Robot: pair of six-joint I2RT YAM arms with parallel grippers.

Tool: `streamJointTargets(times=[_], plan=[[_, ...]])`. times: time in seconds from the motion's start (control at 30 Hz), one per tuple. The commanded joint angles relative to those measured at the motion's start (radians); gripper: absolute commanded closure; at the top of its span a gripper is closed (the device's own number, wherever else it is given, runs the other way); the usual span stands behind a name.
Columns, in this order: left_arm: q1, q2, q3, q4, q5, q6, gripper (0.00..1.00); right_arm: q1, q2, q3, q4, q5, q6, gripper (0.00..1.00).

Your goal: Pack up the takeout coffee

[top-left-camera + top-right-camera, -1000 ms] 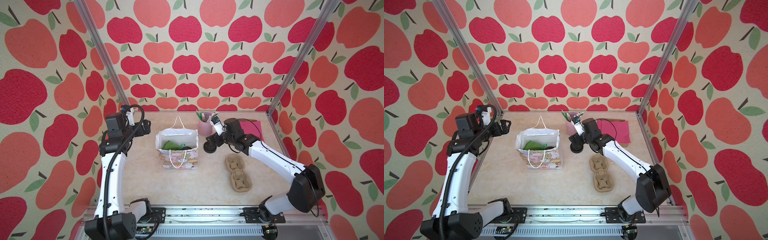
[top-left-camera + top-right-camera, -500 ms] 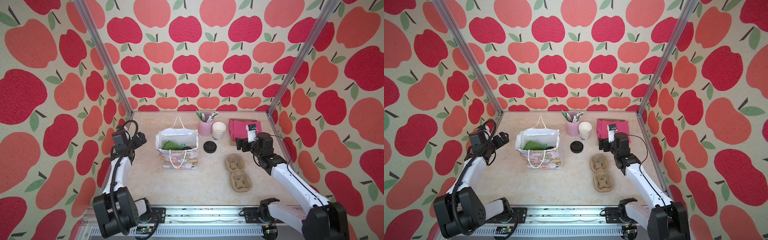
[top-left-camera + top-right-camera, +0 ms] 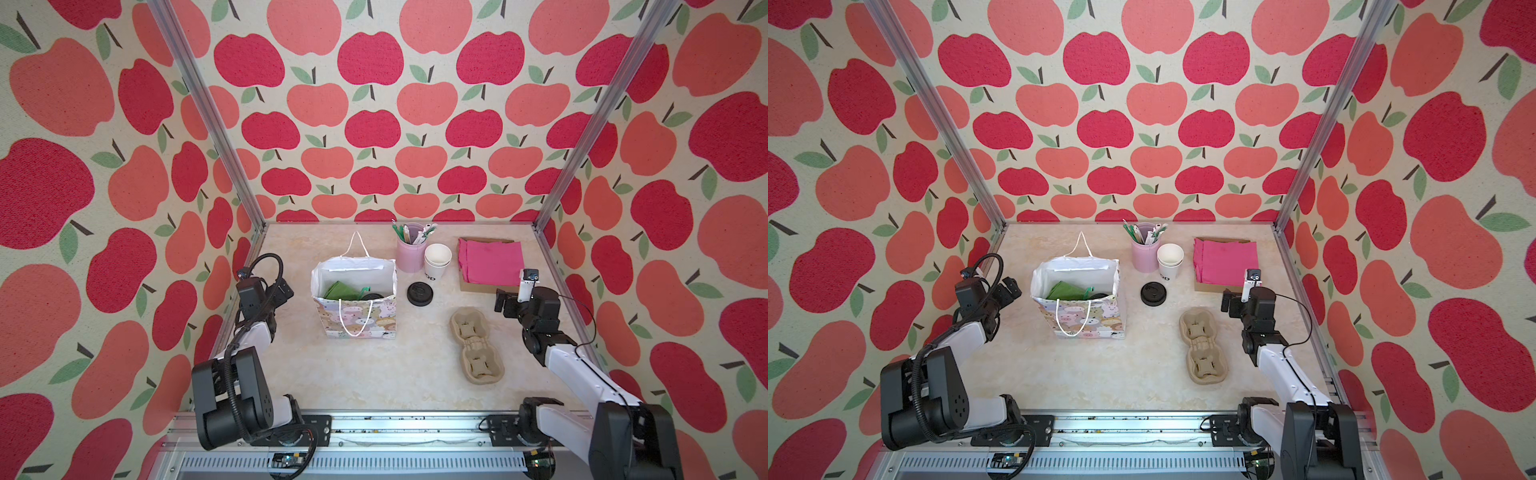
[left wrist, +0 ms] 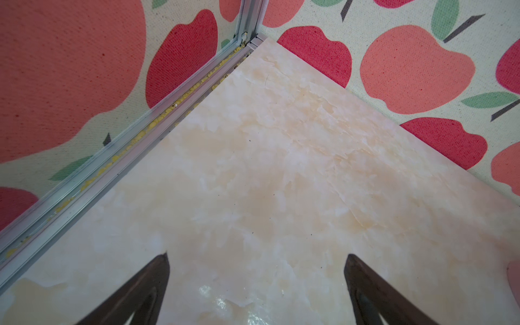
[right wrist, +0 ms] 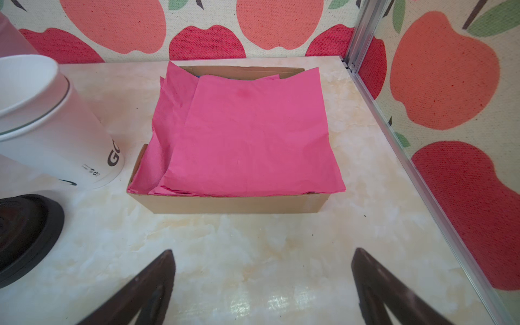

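Note:
A patterned gift bag (image 3: 357,320) (image 3: 1084,318) stands open in the middle of the table. Inside it, beside a green thing (image 3: 340,289), a round black lid (image 3: 372,296) shows. That lid is all that shows of the takeout coffee; the bag wall hides the cup. My left gripper (image 3: 284,291) (image 4: 257,255) hangs open over bare table near the left wall, left of the bag. Over bare table at the right, my right gripper (image 3: 503,301) (image 5: 264,250) is open and faces a box of pink napkins. Neither holds anything.
A pink holder of stirrers (image 3: 409,253) stands at the back beside two nested lidless white cups (image 3: 437,259) (image 5: 56,126). A loose black lid (image 3: 419,293) (image 5: 25,233) lies in front of them. The cardboard box of pink napkins (image 3: 490,262) (image 5: 242,135) sits back right, a tan pulp carrier (image 3: 476,347) front right.
My right gripper has drawn back from the cups and loose lid to the right side and opened a little wider. The left arm has drawn back towards the front of the table.

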Motion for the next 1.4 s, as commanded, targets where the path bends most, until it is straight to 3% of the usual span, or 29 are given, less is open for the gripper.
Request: streamJointTargets(times=[0.0, 0.27, 0.47, 0.63, 0.83, 1.07, 1.23, 1.37], plan=[[-0.013, 0.021, -0.057, 0.198, -0.041, 0.055, 0.01, -0.012, 0.055, -0.034, 0.171, 0.012, -0.044, 0.01], [-0.030, 0.095, -0.085, 0.302, -0.017, 0.074, 0.01, -0.014, 0.254, -0.047, 0.423, -0.021, -0.062, 0.01], [-0.078, 0.125, -0.107, 0.367, -0.031, 0.125, 0.01, -0.014, 0.324, -0.032, 0.507, -0.017, -0.073, 0.01], [-0.092, 0.124, -0.122, 0.400, -0.033, 0.144, 0.01, -0.013, 0.500, -0.084, 0.789, -0.030, -0.084, 0.01], [-0.126, 0.126, -0.159, 0.477, -0.033, 0.186, 0.01, -0.014, 0.480, -0.037, 0.663, -0.076, -0.098, 0.01], [-0.163, 0.157, -0.174, 0.534, -0.024, 0.234, 0.01, -0.014, 0.483, -0.035, 0.663, -0.095, -0.103, 0.01], [-0.178, 0.255, -0.222, 0.729, -0.041, 0.250, 0.01, -0.012, 0.483, -0.036, 0.665, -0.083, -0.103, 0.01], [-0.179, 0.249, -0.203, 0.686, -0.047, 0.248, 0.01, -0.013, 0.482, -0.034, 0.663, -0.081, -0.100, 0.01]])
